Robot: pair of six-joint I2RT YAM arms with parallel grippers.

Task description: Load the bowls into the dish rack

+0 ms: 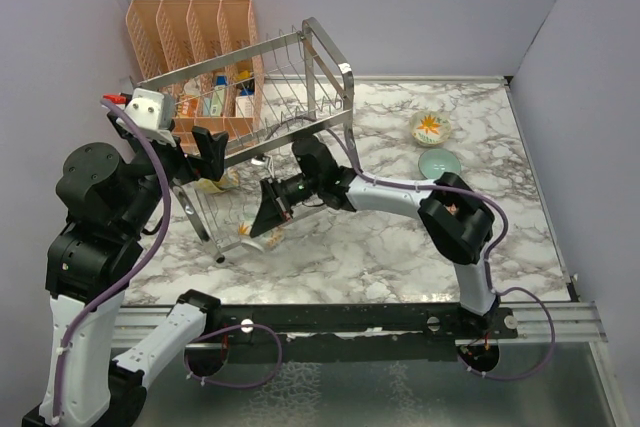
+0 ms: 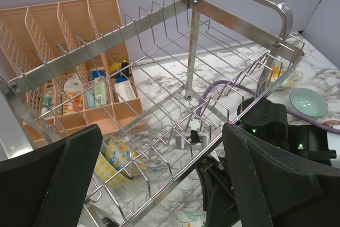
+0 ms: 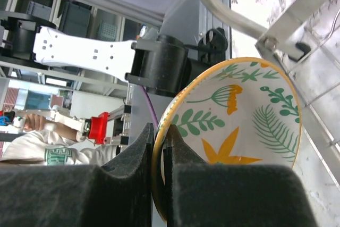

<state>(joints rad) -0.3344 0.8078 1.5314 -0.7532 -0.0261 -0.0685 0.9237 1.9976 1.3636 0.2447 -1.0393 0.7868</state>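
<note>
My right gripper [image 3: 159,132] is shut on the yellow rim of the green-leaf bowl [image 3: 239,115], which it holds on edge. From above, that gripper [image 1: 263,217] and bowl [image 1: 252,238] sit low at the front of the chrome dish rack [image 1: 205,71]. My left gripper [image 1: 212,147] is at the rack's near side, open, and the rack's lower rail [image 2: 175,155] runs beyond its wide-apart fingers [image 2: 69,163]. A blue-yellow bowl [image 2: 114,160] lies under the rack wires. An orange-flower bowl [image 1: 430,128] and a teal bowl [image 1: 439,163] rest on the marble to the right.
A peach plastic organizer [image 1: 190,32] holding small items stands against the back wall behind the rack. The rack's tall end frame [image 1: 340,82] faces the right side of the table. Purple walls close in the left, back and right.
</note>
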